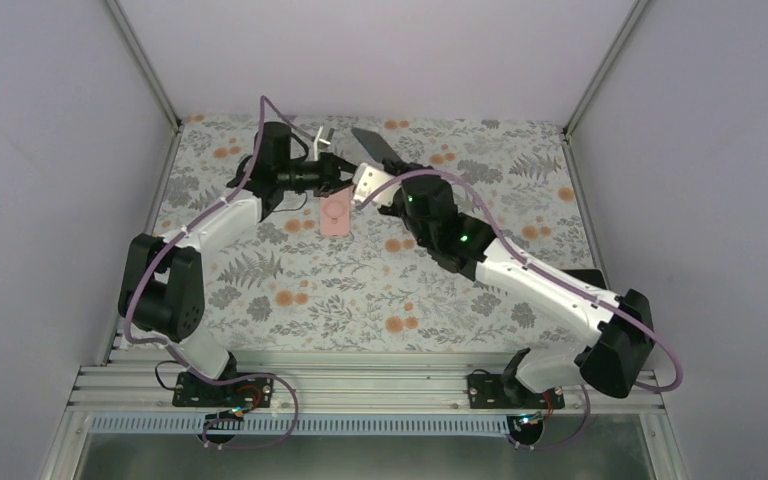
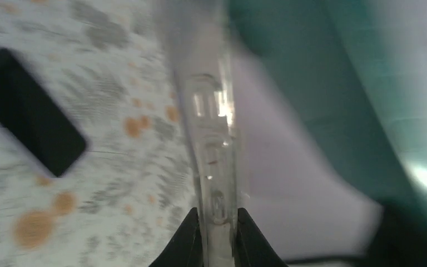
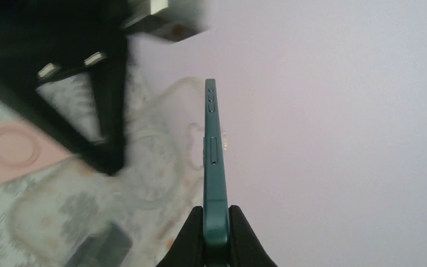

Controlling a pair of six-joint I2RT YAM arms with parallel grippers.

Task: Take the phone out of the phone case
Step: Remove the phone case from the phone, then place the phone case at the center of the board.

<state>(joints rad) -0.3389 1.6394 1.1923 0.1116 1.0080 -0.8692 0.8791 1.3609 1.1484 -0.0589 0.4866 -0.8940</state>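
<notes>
Phone clamped in right gripper, left gripper pinching apparently the clear case.

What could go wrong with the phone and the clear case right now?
The right hand pinches the teal phone only at one end, so it might slip and fall. The left hand grips the clear case by a thin edge; it could slip out too.

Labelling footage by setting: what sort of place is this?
Likely a lab robot test cell, not a home: plain walls on aluminium posts box in a floral-covered table, and two arms are bolted to a metal rail at its near edge.
</notes>
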